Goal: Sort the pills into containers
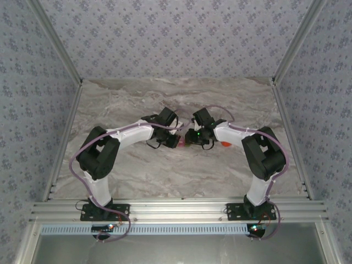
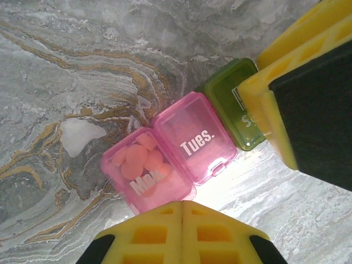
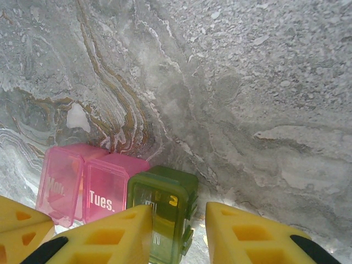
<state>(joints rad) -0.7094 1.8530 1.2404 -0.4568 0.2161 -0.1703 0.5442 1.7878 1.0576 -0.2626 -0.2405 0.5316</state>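
1. Pink and olive-green translucent plastic makes up the pill organiser (image 1: 180, 142). It lies near the middle of the table (image 1: 165, 99), well away from every edge. It has three joined boxes in a row: the "Mon." compartment (image 2: 146, 170), the "Tues." compartment (image 2: 198, 140) and the green compartment (image 3: 162, 190).
2. The "Mon." compartment holds several pinkish-orange pills (image 2: 135, 157). Its lid looks down over them, though I cannot be sure it is latched. The "Tues." lid is closed.
3. Risk: the organiser is light and sits on smooth marble. A sideways push from either gripper would likely slide or spin it instead of working a lid.
4. Risk: the right gripper (image 3: 177, 217) is set around only the end box. If it lifts or twists, the row could tilt, and an unlatched "Mon." lid would let pills spill out.
5. Risk: the two grippers are very close together, so a small inward move could knock their fingers against each other.
6. The left gripper (image 2: 182, 212) has its fingertips pressed together with nothing between them. It sits just beside the near edge of the "Mon." compartment, and I cannot tell whether it touches it.
7. The right gripper's fingers stand narrow on either side of the green compartment, and it is not yet holding that box.
8. The left arm (image 1: 99, 154) and right arm (image 1: 264, 154) mirror each other. Their elbows point out toward the side edges, their forearms reach inward, and their wrists tip down over the organiser.
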